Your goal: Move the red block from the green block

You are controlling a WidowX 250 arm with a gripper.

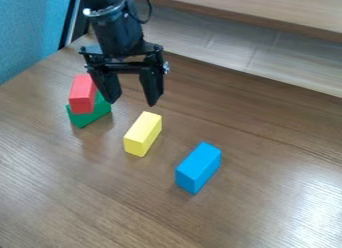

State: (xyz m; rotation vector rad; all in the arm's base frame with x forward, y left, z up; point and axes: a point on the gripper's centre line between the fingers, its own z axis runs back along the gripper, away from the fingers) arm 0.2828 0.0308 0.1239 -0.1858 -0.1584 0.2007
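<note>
My gripper (132,101) hangs at the upper left, its two fingers spread open with nothing between them. It is above the table, to the right of the red block (81,94), and its left finger partly overlaps the blocks in the view. The red block rests on top of the green block (91,116), crossing it at an angle. Part of the green block is hidden behind the red one.
A yellow block (143,134) lies just below and right of the gripper in the view. Farther right is a blue block (198,168). A raised wooden ledge (267,16) runs along the back of the table (87,202).
</note>
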